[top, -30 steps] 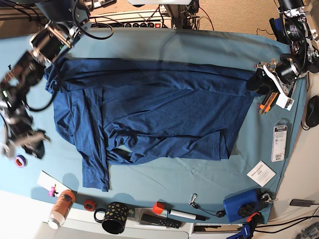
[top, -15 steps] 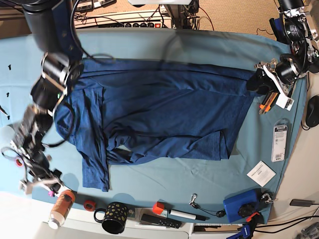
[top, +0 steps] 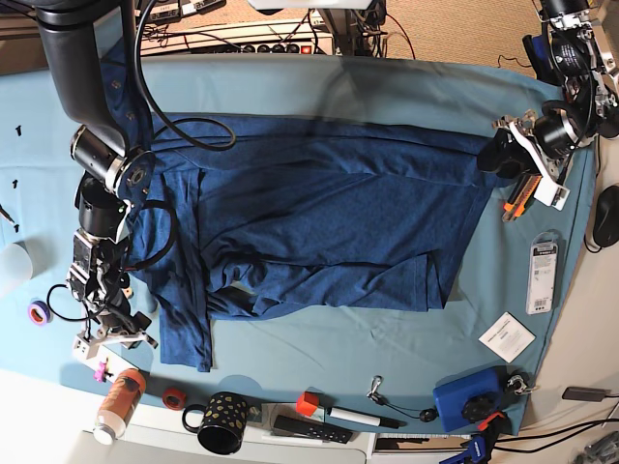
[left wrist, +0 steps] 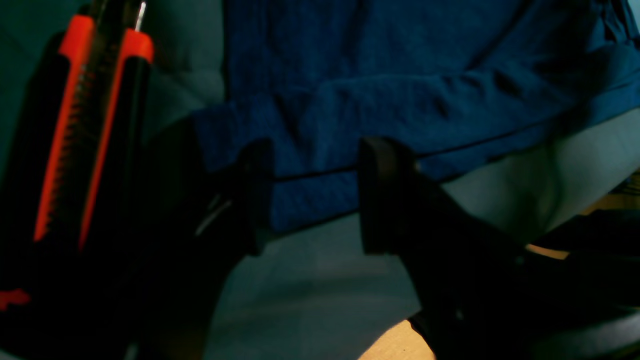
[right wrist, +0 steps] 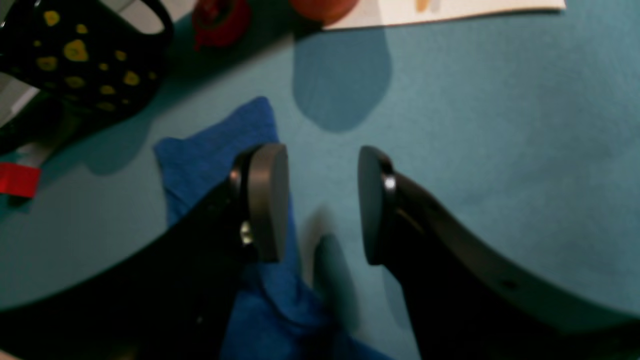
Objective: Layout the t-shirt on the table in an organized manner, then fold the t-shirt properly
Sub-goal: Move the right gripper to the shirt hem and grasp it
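— Spreading the t-shirt point(top: 319, 222) across the desk point(top: 387, 87): how should this go?
— At the frame's left, the right pincer point(top: 114, 333) is hovering spread and empty beside the sleeve hem; it should be catching that edge and pulling outward. At the right, the left pincer point(top: 498, 155) is hovering well above the hem, jaws parted, not yet pinching.

You're working in a robotics lab or workshop: a desk point(top: 387, 82) under a teal cloth, cables and a power strip point(top: 280, 45) along its far edge, a box cutter point(top: 517, 196), marker point(top: 360, 417), tape rolls and a mug point(top: 221, 421) along its near and right edges.
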`<state>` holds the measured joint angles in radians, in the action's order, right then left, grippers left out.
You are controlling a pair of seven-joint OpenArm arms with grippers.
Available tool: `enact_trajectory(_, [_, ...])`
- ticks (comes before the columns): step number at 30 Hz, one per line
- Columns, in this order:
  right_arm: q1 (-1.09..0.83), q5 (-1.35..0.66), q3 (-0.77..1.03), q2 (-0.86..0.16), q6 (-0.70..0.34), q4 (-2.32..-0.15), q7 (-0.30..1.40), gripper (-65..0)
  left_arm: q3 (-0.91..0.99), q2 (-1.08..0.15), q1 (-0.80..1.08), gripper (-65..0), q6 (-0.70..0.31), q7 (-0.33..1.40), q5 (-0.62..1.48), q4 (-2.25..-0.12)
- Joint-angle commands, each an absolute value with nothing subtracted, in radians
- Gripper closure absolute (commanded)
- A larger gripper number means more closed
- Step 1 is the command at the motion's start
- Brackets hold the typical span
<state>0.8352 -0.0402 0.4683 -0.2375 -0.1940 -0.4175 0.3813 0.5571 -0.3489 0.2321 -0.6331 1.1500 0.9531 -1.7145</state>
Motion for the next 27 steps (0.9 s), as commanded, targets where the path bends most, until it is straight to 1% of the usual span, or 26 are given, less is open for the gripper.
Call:
enact_trajectory(1, [0.880, -0.036, 0.466, -0.249, -0.194, -0.426, 0.374, -22.9, 0.563, -0.363, 0.224, -27.7, -0.637, 1.128, 0.972, -1.729])
enact_trajectory(8, [0.871, -0.025, 0.466, -0.249, -0.180, -0.377, 0.396, -22.9, 0.563, -0.363, 0.224, -27.7, -0.637, 1.129, 0.972, -1.729])
enact_trajectory(11, [0.852, -0.025, 0.465, -0.248, -0.181, -0.340, 0.358, -22.9, 0.563, -0.363, 0.225, -27.7, -0.637, 1.129, 0.972, -1.729])
enact_trajectory(15, [0.825, -0.025, 0.465, -0.244, -0.227, -0.338, 0.322, -22.9, 0.563, -0.363, 0.224, -27.7, -0.637, 1.126, 0.973, -1.729])
enact_trajectory(27, [0.829, -0.037, 0.465, -0.246, -0.348, -0.339, 0.278, -22.9, 0.563, -0.363, 0.224, -27.7, -0.637, 1.127, 0.972, -1.729])
